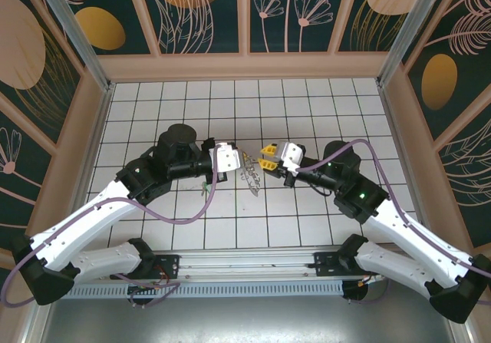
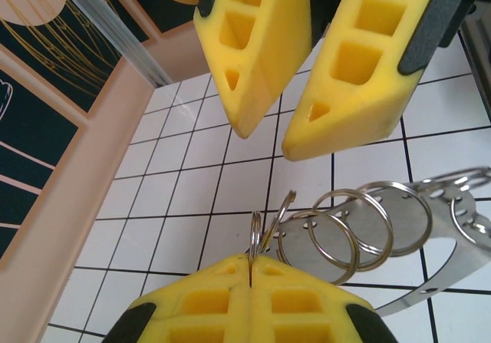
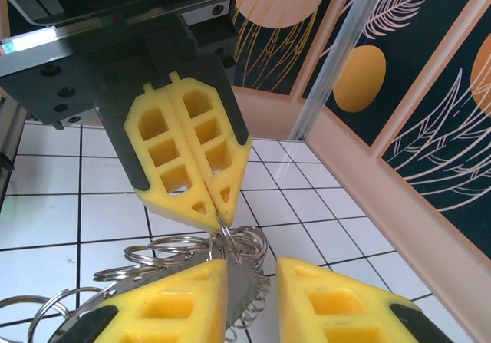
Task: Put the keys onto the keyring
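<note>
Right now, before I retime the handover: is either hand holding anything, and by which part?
The left hand pinches one split ring by its rim. The right hand is open, holding nothing.

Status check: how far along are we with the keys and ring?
Done: left pincer shut on one split ring of the metal bunch. In hand: right pincer, jaws apart, close opposite it. Remaining: the threading itself; whether any key is already on, I cannot tell.
</note>
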Motion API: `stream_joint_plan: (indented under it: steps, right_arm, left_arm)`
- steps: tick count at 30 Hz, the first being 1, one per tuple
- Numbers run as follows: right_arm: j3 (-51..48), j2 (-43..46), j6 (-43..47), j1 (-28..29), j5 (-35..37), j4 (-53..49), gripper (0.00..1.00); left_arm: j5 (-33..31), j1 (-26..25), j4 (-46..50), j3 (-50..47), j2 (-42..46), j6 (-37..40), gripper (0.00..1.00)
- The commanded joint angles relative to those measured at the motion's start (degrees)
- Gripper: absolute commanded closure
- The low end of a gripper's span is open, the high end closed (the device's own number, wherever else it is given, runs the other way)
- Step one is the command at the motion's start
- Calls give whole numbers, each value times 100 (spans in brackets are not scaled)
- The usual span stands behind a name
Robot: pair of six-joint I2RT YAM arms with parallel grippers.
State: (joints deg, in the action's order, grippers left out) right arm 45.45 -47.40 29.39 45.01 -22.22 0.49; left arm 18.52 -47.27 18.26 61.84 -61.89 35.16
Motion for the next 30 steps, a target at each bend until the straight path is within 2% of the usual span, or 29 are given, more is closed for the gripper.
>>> stream_joint_plan:
  steps: [1,12,26,30]
  right_arm:
    - [218,62,161,51,95,-131,77]
    - [354,-469,201,60,-41,91,78]
    - [410,-677,208,91,-424,40,75]
    - [442,-722,241,95,-426,15,77]
  left_arm:
    - [-34,-36,-97,196,10,84,100]
    - [82,-86,-79,188,-6,9,100]
    - [94,-138,-29,232,-111,0,100]
    - [121,-151,-7,265,-126,-14,100]
